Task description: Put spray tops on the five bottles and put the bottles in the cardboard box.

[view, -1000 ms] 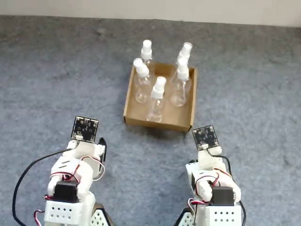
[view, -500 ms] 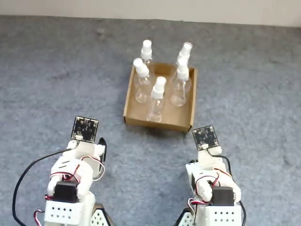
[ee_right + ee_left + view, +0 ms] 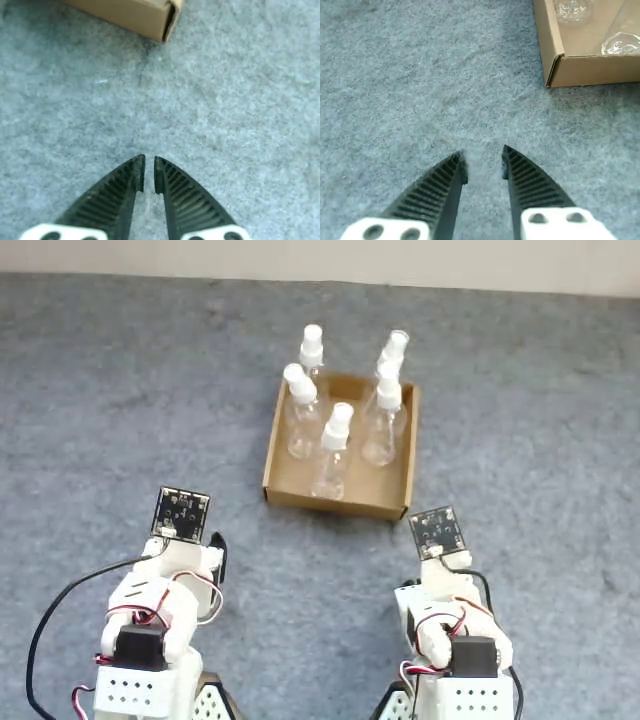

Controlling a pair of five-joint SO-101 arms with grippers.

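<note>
The cardboard box [image 3: 283, 483] lies mid-table with several clear bottles standing in it, each wearing a white spray top [image 3: 338, 426]. The two far bottles [image 3: 312, 348] rise at the box's back edge, their bases hidden. My left gripper [image 3: 484, 162] hovers low over the carpet, open and empty, short of the box's near left corner [image 3: 555, 70]; two bottle bases [image 3: 620, 45] show inside. My right gripper [image 3: 149, 172] is shut on nothing above the carpet, short of the box's near right corner [image 3: 165, 20].
Grey carpet covers the table all around the box. The left arm [image 3: 160, 610] and the right arm [image 3: 450, 620] sit folded back at the near edge, both well apart from the box. A pale wall strip runs along the far edge.
</note>
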